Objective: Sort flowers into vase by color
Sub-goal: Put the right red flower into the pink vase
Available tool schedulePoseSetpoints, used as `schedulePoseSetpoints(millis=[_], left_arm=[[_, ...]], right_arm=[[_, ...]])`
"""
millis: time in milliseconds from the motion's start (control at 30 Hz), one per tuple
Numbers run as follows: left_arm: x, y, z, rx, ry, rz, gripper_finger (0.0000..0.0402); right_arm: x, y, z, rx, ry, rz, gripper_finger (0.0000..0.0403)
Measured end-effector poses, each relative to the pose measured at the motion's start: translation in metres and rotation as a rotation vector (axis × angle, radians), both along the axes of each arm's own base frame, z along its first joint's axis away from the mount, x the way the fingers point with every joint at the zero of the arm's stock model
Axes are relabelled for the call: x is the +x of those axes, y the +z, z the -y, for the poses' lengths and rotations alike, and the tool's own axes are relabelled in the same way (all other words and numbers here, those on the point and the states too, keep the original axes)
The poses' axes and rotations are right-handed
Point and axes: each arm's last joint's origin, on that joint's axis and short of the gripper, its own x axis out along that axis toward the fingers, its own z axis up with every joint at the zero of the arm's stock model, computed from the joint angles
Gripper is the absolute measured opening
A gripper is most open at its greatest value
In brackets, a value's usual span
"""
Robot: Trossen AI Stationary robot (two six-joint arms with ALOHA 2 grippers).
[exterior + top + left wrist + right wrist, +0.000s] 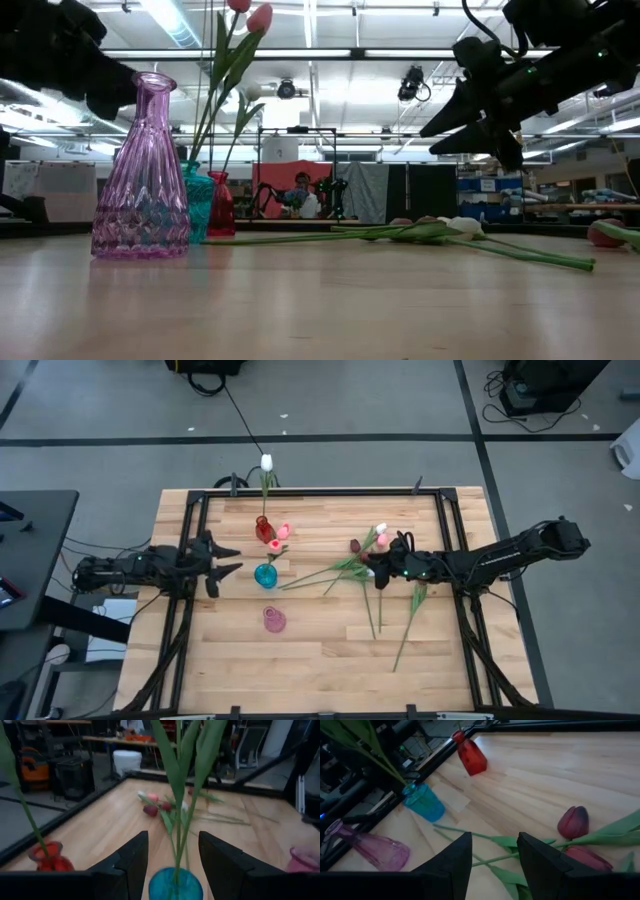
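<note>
Your right end effector [370, 570] hangs spread over the loose flowers [360, 565] on the desk [330, 650]. Go down slowly, pinch one stem only. Left end effector [228, 559] waits spread too.

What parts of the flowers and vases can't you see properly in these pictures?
- Blue vase, left wrist view: its bottom is cut off by the picture's edge.
- Pink vase, same view: mostly cut off at the side.
- Flowers lying on the table, high view: too small and overlapping to count; the right gripper covers some.
</note>
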Motion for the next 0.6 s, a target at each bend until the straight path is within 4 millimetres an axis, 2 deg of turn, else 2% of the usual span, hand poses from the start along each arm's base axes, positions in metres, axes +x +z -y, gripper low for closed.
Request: schedulePoseSetpoints(millis=[200,400,600], left_arm=[[0.0003,0.0023,-0.0002,-0.074,0.017,0.040,0.0179],[0.0010,0.0067,0.0018,-0.102,-0.053,0.088,0.0179],[0.0013,0.0067,0.0082,-0.238,-0.264,0.085,0.0179]], right_arm=[[0.0000,-0.0002,-0.0001,-0.002,0.006,-0.003,0.0170],[0.0001,-0.0001,-0.0001,-0.031,0.018,-0.016,0.0170],[0.0001,-0.0001,-0.0001,-0.044,0.024,-0.022,0.0170]])
